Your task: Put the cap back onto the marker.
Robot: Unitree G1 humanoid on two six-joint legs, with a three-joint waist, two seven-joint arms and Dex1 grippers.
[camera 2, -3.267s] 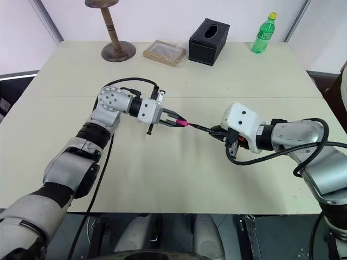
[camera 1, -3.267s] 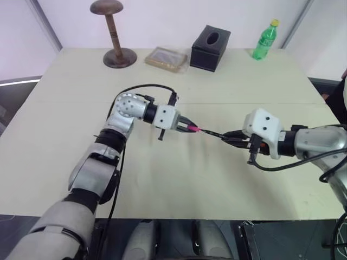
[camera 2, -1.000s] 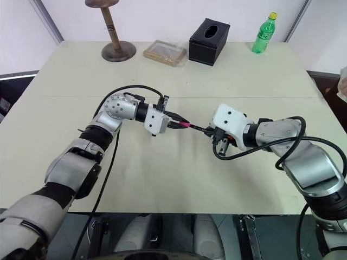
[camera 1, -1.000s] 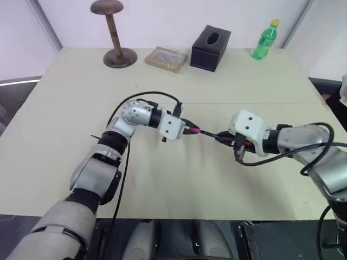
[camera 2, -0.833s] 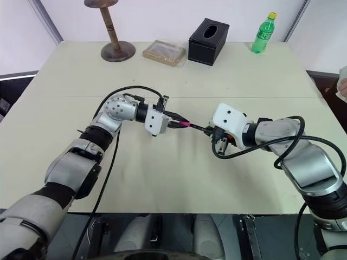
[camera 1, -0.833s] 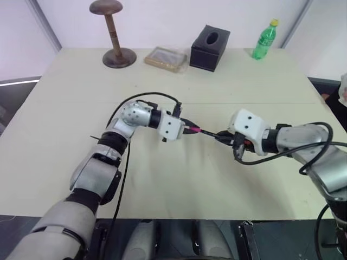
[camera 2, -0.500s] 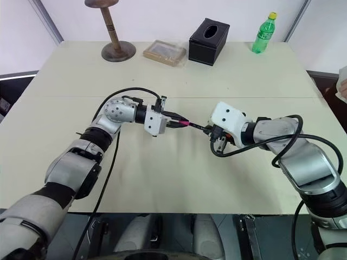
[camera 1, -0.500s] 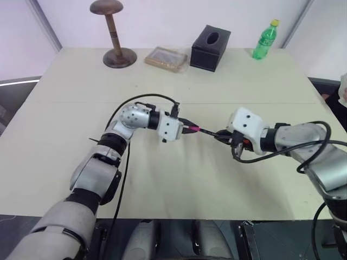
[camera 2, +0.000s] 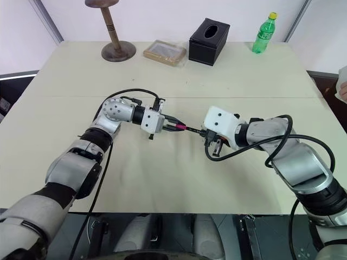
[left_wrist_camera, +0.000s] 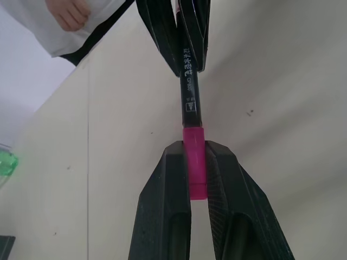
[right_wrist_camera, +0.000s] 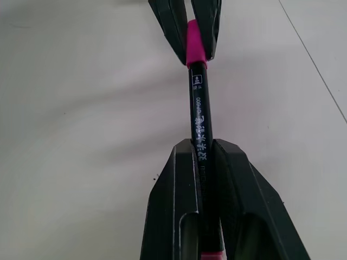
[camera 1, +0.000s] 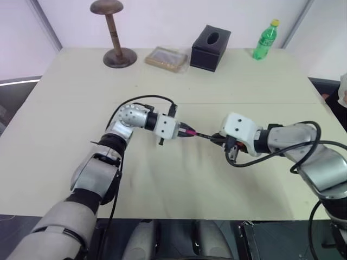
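You have the cap [left_wrist_camera: 193,162] already seated over the end of the marker [right_wrist_camera: 199,127], the pink sleeve meeting the black barrel with no gap that you can see. The pair hangs in the air above the middle of the table [camera 1: 179,179], running roughly left to right between your two arms. Your left gripper [left_wrist_camera: 193,172] is pinched tight on the cap, its two black fingers [left_wrist_camera: 162,206] pressed against the pink on either side. Your right gripper [right_wrist_camera: 201,157] is clamped on the marker's barrel at the printed white lettering, with a bit of pink showing at the marker's rear end, down between the fingers. The two grippers point at each other, close but not touching, with a short stretch of bare barrel between them.

Along the far edge of the table you have, from left to right, a wooden stand [camera 1: 113,33], a flat tan tray [camera 1: 166,58], a black tissue box [camera 1: 210,41] and a green bottle [camera 1: 265,40]. A person's hand [left_wrist_camera: 69,13] shows in the left wrist view, beyond the table.
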